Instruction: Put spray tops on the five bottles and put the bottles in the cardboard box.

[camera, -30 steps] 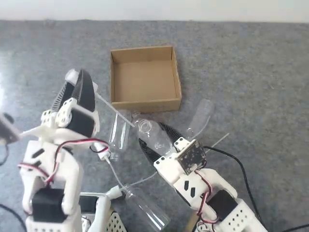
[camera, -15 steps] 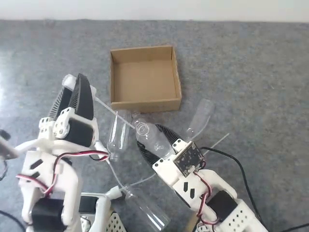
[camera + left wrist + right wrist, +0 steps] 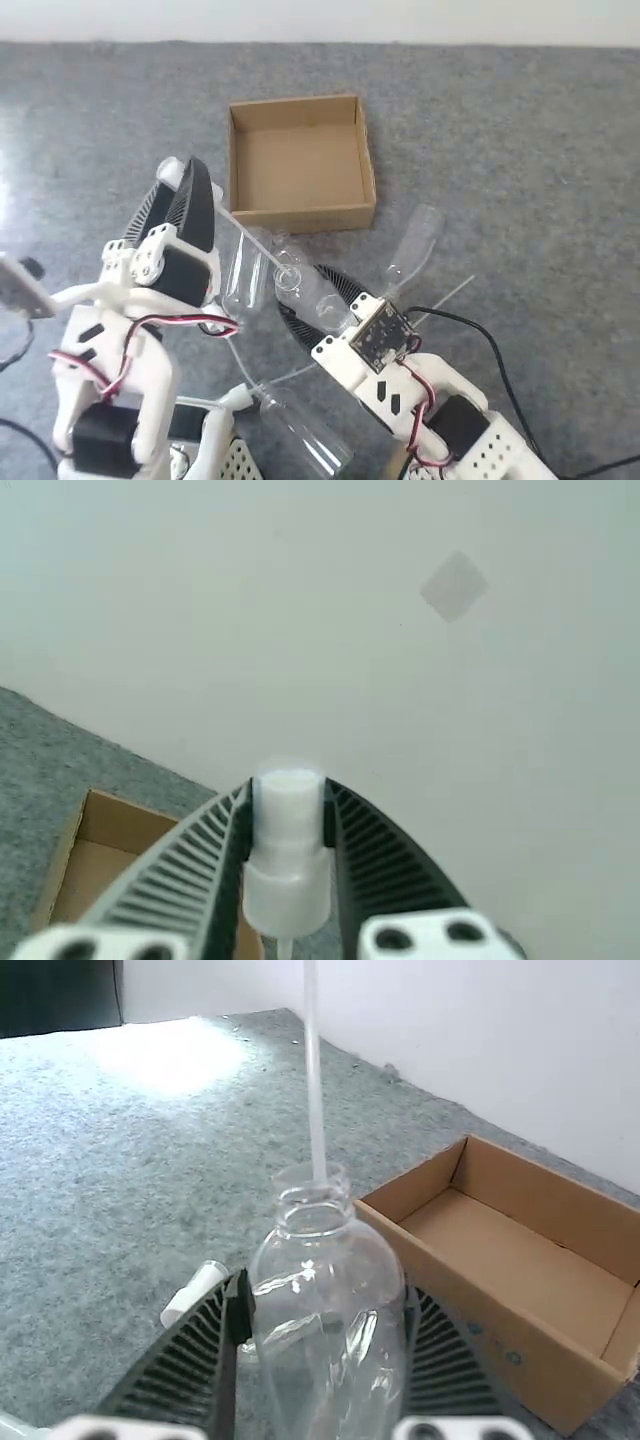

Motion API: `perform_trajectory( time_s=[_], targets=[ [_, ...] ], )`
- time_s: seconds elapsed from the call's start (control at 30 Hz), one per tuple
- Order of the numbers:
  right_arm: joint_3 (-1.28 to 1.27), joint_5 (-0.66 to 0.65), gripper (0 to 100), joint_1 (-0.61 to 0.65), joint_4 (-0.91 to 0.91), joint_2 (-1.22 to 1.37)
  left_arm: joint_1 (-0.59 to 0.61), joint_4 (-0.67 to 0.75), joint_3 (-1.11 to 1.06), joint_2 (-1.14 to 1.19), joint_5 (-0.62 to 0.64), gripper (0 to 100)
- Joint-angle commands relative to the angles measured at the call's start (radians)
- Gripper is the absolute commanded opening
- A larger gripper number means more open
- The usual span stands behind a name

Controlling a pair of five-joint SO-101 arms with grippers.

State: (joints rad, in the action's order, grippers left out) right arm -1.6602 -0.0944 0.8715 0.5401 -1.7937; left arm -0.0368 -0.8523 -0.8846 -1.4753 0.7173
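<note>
Left gripper (image 3: 288, 786): fingers clamped on the white head of a spray top (image 3: 288, 865), one ribbed black finger on either side, the head's top level with the fingertips.
Dip tube (image 3: 314, 1080): a thin pale tube running from the held spray top slantwise down to the bottle mouth. Its tip appears to sit just inside the rim, though the depth cannot be made out.
Right gripper (image 3: 322, 1300): fingers closed against the shoulders of a clear bottle (image 3: 318, 1260), which stands between them with its open neck upward and clear of the fingertips.
Bottle surface: plain transparent plastic.
Cardboard box (image 3: 520, 1175): open, plain brown walls, just beyond the held bottle on the grey table (image 3: 520, 140).
Other bottles: one lying between the arms (image 3: 245, 270), one lying to the right arm's outer side (image 3: 415, 245), and one at the near edge (image 3: 305, 440).
</note>
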Motion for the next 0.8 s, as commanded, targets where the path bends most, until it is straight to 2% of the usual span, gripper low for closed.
perform_trajectory(
  time_s=[0.0, 0.37, 0.6, 0.77],
  targets=[
    [-0.023, -0.020, 7.2, 0.007, 0.010, -0.008, -0.006, 0.023, 0.004, -0.012, -0.020, 1],
    [-0.023, -0.020, 7.2, 0.005, 0.007, -0.013, -0.023, -0.006, -0.051, -0.014, -0.071, 1],
    [-0.023, -0.020, 7.2, -0.002, 0.007, -0.018, -0.173, -0.069, -0.070, -0.014, -0.137, 1],
    [-0.023, -0.018, 7.2, -0.048, -0.012, -0.019, -0.212, -0.071, -0.110, -0.014, -0.183, 1]
  ],
)
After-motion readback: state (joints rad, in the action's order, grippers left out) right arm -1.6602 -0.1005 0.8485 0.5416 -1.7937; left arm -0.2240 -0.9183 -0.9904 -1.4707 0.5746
